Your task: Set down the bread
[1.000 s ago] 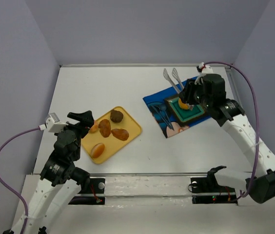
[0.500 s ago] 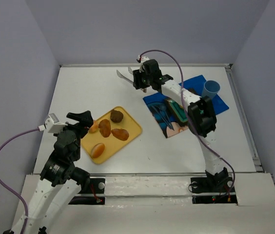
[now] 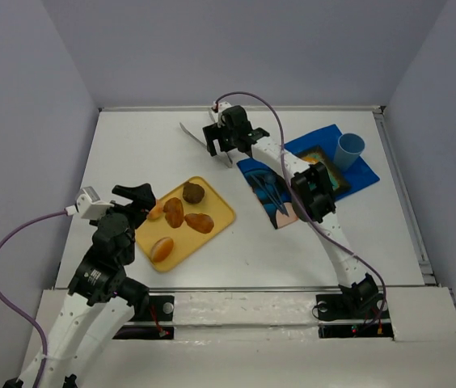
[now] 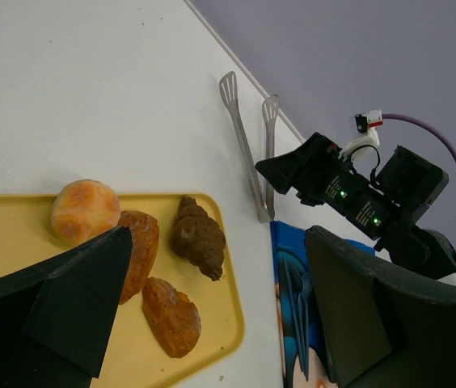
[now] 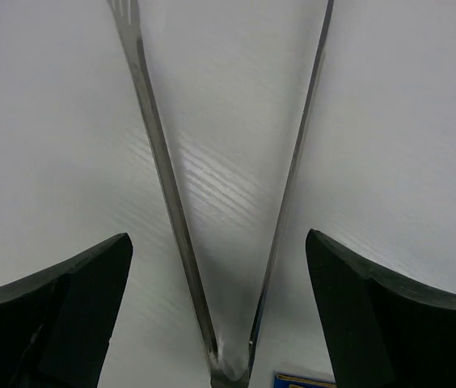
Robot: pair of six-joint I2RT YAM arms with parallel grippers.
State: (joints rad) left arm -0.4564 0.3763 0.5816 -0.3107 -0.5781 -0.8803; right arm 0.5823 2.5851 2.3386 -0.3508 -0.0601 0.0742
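Observation:
A bit of the ring-shaped bread shows beside my right arm, which covers part of the dark square plate [image 3: 335, 173] on the blue mat [image 3: 254, 171]. My right gripper [image 3: 217, 142] [image 5: 218, 242] is at the back centre, open. Metal tongs [image 3: 192, 130] [image 5: 163, 162] [image 4: 247, 149] lie flat on the white table between its fingers, which do not touch them. High over the left end of the yellow tray [image 3: 221, 212] [image 4: 224, 323], my left gripper [image 3: 139, 200] [image 4: 218, 242] is open and holds nothing.
The tray holds a round orange bun [image 4: 85, 210], two oval brown rolls [image 4: 137, 249] and a dark brown piece [image 4: 198, 239]. A blue cup [image 3: 349, 149] stands on the mat's far right. Blue cutlery [image 3: 268, 192] lies on the mat's near part.
My right arm swung from the plate at the right to the back centre, carrying the tongs, and its jaws opened and let the tongs go on the table. The left arm has not moved.

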